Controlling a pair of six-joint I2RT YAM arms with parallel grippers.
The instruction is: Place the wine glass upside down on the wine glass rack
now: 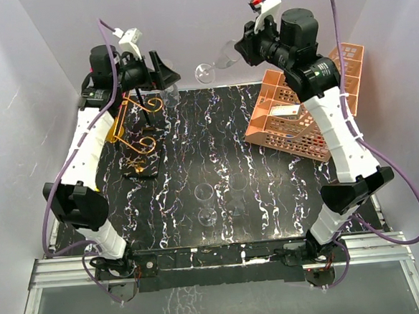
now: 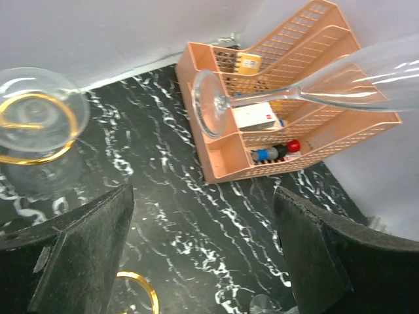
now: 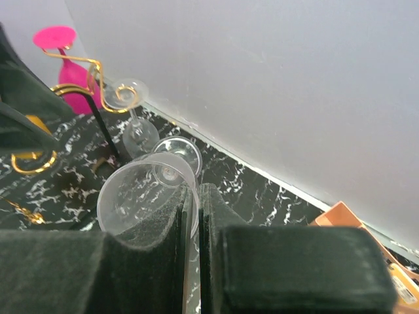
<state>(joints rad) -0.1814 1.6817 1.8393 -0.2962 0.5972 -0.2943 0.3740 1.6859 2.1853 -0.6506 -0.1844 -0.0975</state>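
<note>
Up at twelve o'clock, above the table's far edge, the wine glass (image 2: 373, 72) lies on its side in the air, foot pointing toward nine o'clock. The right gripper (image 3: 194, 203) has it by the bowl, padded fingers pinched flat on the thin clear wall at the rim, so the stem and round foot stick out free. I'd guess that is on purpose: the left gripper (image 2: 203, 196), jaws spread wide and holding nothing, hangs near the foot, well placed to take the stem. At ten o'clock stands the wine glass rack (image 1: 141, 126), thin gold wire curled into scrolls on a dark post; another clear glass (image 3: 134, 131) hangs bowl-down from one scroll. At two o'clock sits a perforated orange plastic tray (image 1: 300, 115). The black table (image 1: 186, 130) is veined white like marble, glossy
</note>
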